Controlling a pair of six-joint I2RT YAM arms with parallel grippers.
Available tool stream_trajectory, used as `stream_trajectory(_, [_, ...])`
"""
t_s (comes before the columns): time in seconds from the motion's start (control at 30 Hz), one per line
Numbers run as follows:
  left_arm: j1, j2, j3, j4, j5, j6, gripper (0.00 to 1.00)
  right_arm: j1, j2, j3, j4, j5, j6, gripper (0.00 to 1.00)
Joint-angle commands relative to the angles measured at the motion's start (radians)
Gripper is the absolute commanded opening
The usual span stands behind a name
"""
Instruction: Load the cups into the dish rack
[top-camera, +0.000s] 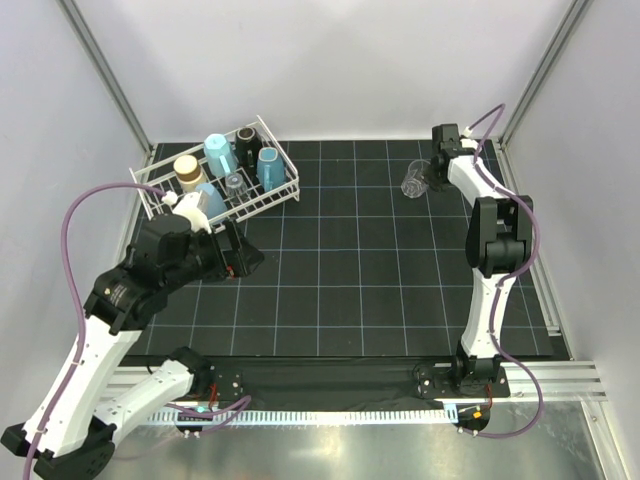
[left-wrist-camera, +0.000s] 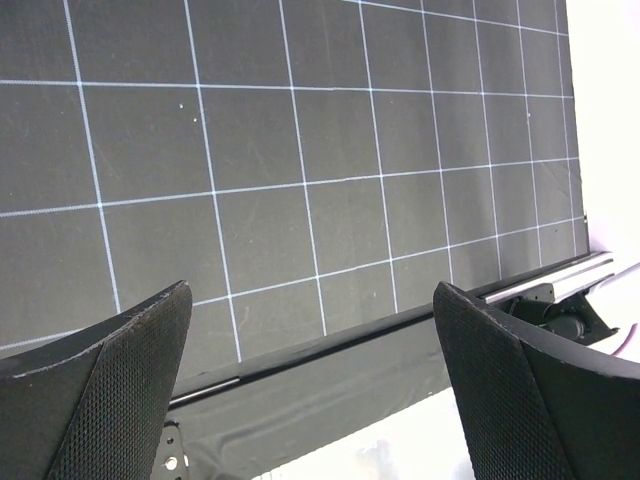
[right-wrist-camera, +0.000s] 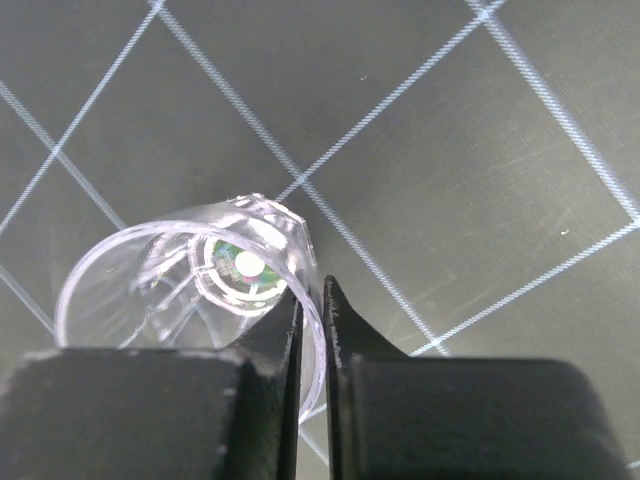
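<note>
clear glass: far right of counter, well apart from dish rack; right jaws clamped on its rim, one inside, one outside. dish rack: far left corner, holding several cups, among them light blue tumbler and black mug. left jaws: wide apart, above counter near rack

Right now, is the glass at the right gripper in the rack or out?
Out. The glass is over the bare mat, far from the rack, its rim pinched by the right gripper.
</note>
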Motion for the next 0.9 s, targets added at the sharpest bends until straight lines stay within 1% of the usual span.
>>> stream_trajectory(0.0, [-0.001,0.005,0.053,0.015,0.019,0.016,1.00,-0.003,-0.044,0.037,0.009,-0.023,-0.016,0.04])
stream_trajectory(0.13, [-0.001,0.039,0.090,0.020,0.032,0.019,1.00,-0.003,-0.135,-0.011,0.032,-0.061,-0.053,0.04])
stream_trajectory(0.27, [-0.001,0.099,0.142,0.051,0.082,0.016,1.00,-0.001,-0.283,-0.149,0.062,-0.144,-0.075,0.04])
stream_trajectory(0.3, [-0.001,0.112,0.159,0.070,0.114,0.015,1.00,0.000,-0.319,-0.184,0.088,-0.164,-0.075,0.04])
stream_trajectory(0.33, [-0.001,0.126,0.166,0.083,0.129,0.009,1.00,0.000,-0.397,-0.221,0.098,-0.186,-0.072,0.04])
stream_trajectory(0.37, [-0.001,0.157,0.174,0.093,0.143,0.006,1.00,0.002,-0.435,-0.289,0.105,-0.209,-0.070,0.04])
stream_trajectory(0.43, [-0.001,0.183,0.188,0.123,0.180,-0.011,1.00,0.002,-0.517,-0.356,0.122,-0.245,-0.073,0.04])
stream_trajectory(0.47, [-0.001,0.214,0.196,0.133,0.195,-0.019,1.00,0.002,-0.596,-0.421,0.128,-0.270,-0.073,0.04])
stream_trajectory(0.53, [-0.001,0.241,0.197,0.155,0.244,-0.036,1.00,0.004,-0.684,-0.491,0.159,-0.330,-0.076,0.04])
stream_trajectory(0.57, [-0.001,0.267,0.193,0.187,0.264,-0.054,1.00,0.004,-0.771,-0.555,0.174,-0.370,-0.081,0.04])
stream_trajectory(0.63, [-0.001,0.297,0.186,0.219,0.305,-0.068,1.00,0.004,-0.852,-0.623,0.219,-0.400,-0.082,0.04])
stream_trajectory(0.67, [-0.001,0.309,0.183,0.241,0.328,-0.086,1.00,0.004,-0.935,-0.678,0.231,-0.416,-0.082,0.04])
stream_trajectory(0.73, [-0.004,0.346,0.179,0.270,0.353,-0.114,1.00,0.004,-1.012,-0.727,0.252,-0.465,-0.078,0.04])
stream_trajectory(0.77, [-0.004,0.358,0.170,0.311,0.380,-0.131,1.00,0.004,-1.049,-0.779,0.265,-0.483,-0.070,0.04])
stream_trajectory(0.8, [-0.004,0.369,0.166,0.330,0.393,-0.172,1.00,0.004,-1.128,-0.805,0.291,-0.500,-0.053,0.04])
stream_trajectory(0.87, [-0.004,0.401,0.162,0.368,0.433,-0.207,1.00,0.005,-1.202,-0.877,0.317,-0.549,-0.026,0.04])
